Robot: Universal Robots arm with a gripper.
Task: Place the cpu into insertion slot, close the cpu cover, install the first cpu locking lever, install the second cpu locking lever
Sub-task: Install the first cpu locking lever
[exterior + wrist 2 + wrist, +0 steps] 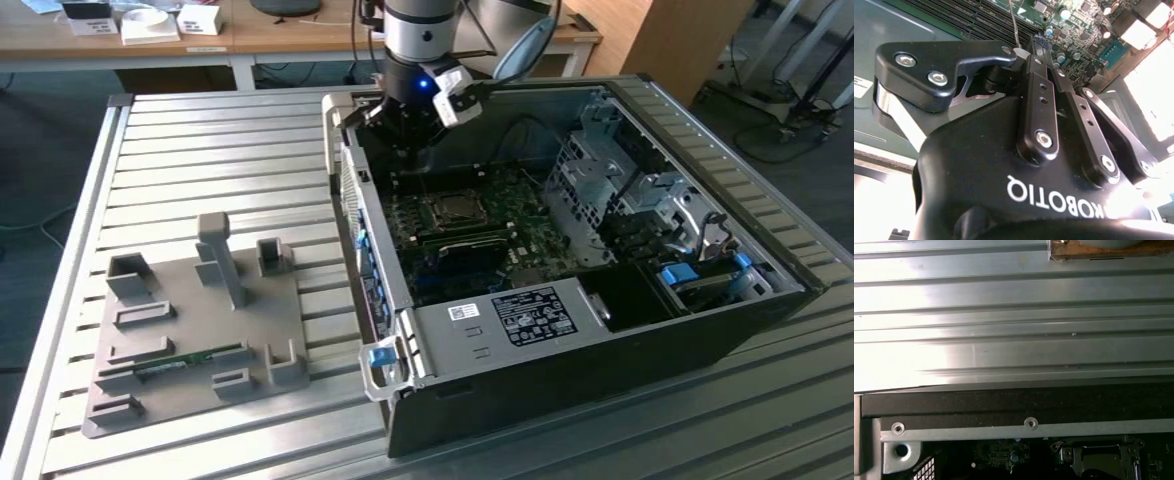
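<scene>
Gripper (1043, 47): jaws pressed together in the second wrist view, above the green motherboard (1074, 25). Exterior view: cpu (459, 208) lying in insertion slot (430, 222) inside computer case (561, 370). First wrist view: case wall, ribbed counter (1004, 300).

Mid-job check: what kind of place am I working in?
Likely a robotics lab or workshop: an open computer case sits on a slatted metal table beside a grey parts holder, with wooden desks behind.

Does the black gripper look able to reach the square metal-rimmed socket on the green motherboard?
Probably yes: the black gripper hangs over the open computer case, and nothing stands over the square metal-rimmed socket.
</scene>
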